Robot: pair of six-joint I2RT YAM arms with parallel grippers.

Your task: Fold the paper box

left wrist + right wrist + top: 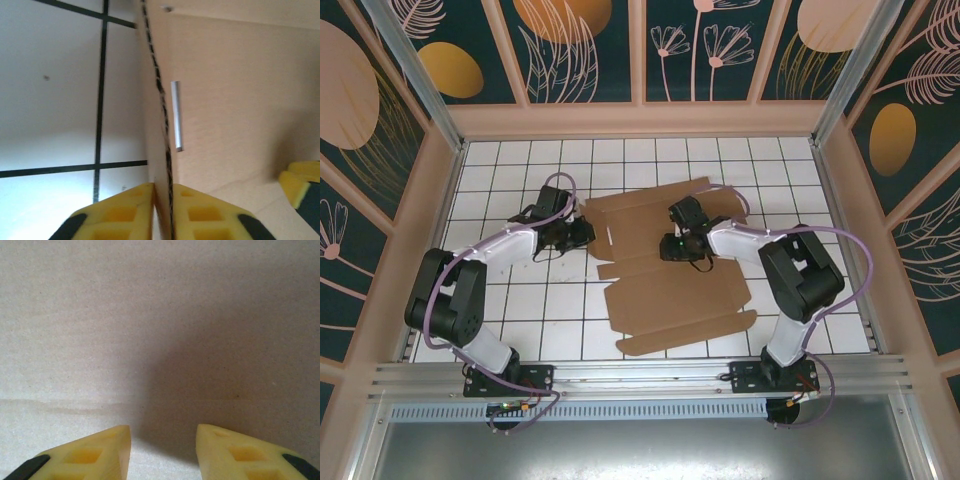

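The paper box (pixel 672 298) lies as a mostly flat brown cardboard sheet with flaps in the middle of the white tiled table. My left gripper (pixel 582 236) is at its far left edge. In the left wrist view the yellow fingers (pixel 200 212) are shut on that raised edge of the paper box (pixel 235 100), one on each side. My right gripper (pixel 678 246) is over the sheet's far middle. In the right wrist view its jaws (pixel 163 442) stand open, close above bare cardboard (pixel 160 315), with nothing between them.
The white tiled table (pixel 520 300) is ringed by low wooden walls (pixel 640 120) with patterned panels. A metal rail (pixel 640 375) runs along the near edge by the arm bases. A narrow slot (pixel 176 115) is cut in the cardboard near the gripped edge. One yellow finger (pixel 300 186) of the right gripper is at the right.
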